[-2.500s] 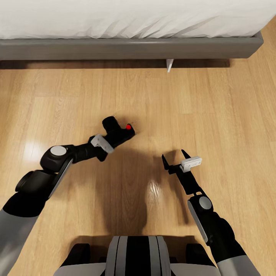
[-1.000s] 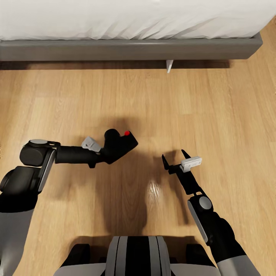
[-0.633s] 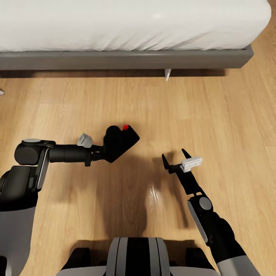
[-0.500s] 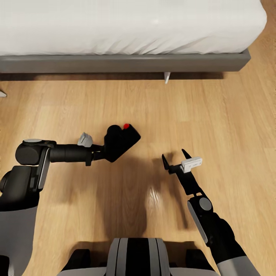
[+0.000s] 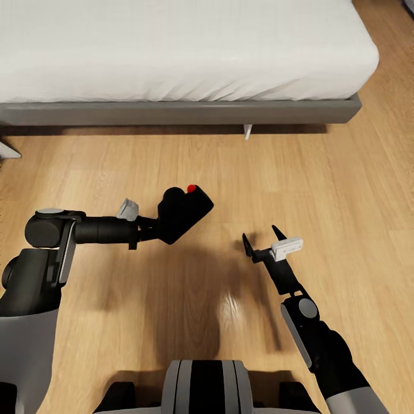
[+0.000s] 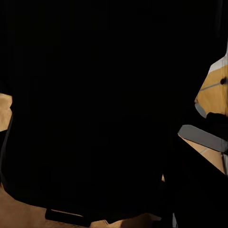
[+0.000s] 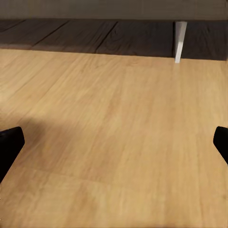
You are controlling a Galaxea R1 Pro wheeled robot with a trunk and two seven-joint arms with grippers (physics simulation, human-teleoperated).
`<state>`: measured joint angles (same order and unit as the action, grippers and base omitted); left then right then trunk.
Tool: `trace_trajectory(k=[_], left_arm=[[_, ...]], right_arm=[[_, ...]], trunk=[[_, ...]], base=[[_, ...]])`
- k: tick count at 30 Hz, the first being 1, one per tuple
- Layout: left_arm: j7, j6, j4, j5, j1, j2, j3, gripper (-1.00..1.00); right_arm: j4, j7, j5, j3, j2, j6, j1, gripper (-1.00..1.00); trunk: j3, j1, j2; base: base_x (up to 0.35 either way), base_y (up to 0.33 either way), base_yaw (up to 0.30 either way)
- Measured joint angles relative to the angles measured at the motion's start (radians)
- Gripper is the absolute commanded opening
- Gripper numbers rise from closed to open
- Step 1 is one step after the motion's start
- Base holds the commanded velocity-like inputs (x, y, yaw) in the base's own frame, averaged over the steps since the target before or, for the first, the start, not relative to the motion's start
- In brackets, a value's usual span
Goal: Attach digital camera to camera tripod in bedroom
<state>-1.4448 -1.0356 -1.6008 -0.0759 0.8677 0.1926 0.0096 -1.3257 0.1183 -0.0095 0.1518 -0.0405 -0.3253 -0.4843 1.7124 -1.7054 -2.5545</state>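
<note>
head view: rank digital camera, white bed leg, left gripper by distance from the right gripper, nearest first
1. digital camera – up and left of the right gripper, held off the floor.
2. left gripper – just behind the camera, shut on it.
3. white bed leg – farthest, ahead under the grey bed frame.

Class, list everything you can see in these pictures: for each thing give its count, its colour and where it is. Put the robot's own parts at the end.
digital camera: one, matte black with a red button on top, held above the floor in the left gripper.
bed: one, white mattress on a grey frame, across the far side of the head view.
bed leg: one, white, under the frame; also in the right wrist view.
floor: light wood planks, all around.
left gripper: one, black, shut on the camera, at the left.
right gripper: one, black, open and holding nothing, at the right above the floor.
robot base: one, black and grey, at the bottom edge.
</note>
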Motion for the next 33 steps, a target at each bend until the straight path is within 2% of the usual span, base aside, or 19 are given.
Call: trace_trajectory(k=[6,11,33], left_arm=[[-0.074,-0.001,0.0,0.0,0.0,0.001,0.001,-1.0],[-0.105,-0.001,0.001,-0.001,0.0,0.001,0.002,-1.0],[-0.118,-0.001,0.053,-0.004,0.0,0.014,0.002,-1.0]], right_arm=[[0.0,0.001,0.0,0.002,0.0,0.003,0.004,1.0],[0.0,0.001,0.0,0.002,0.001,0.008,0.007,1.0],[0.0,0.002,0.0,0.004,0.001,0.013,0.009,1.0]], trunk=[[-0.023,0.003,0.001],[-0.043,0.005,0.003],[-0.128,0.015,0.008]], base=[[0.0,0.0,0.0],[0.0,0.0,0.0],[0.0,0.0,0.0]])
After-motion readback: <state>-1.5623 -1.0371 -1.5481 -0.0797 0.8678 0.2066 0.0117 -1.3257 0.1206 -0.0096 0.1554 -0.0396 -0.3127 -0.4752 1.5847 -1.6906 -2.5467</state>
